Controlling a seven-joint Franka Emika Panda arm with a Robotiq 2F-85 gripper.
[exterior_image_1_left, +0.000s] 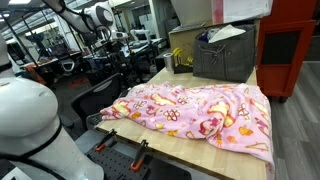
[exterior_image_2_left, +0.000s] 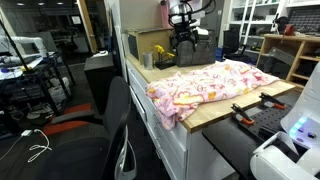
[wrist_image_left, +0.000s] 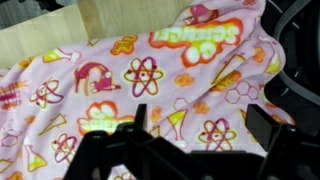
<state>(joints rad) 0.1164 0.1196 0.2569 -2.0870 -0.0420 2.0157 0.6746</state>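
Blanket (wrist_image_left: 150, 70) lettering legible only in wrist view.

A light wooden table (wrist_image_left: 60, 35) carries everything. Directly below the fingers (wrist_image_left: 262, 125) in the wrist view, a pink blanket (wrist_image_left: 150, 70) printed with atoms and flasks lies rumpled on the top and spreads out past both of them. Bare wood shows beyond the fingertips, past the blanket's far edge. In both exterior views the blanket covers most of the top and droops over an edge. Apart from the fingers, at the table's end, a grey fabric bin (exterior_image_1_left: 225, 55) stands beside a cardboard box (exterior_image_1_left: 190, 40).
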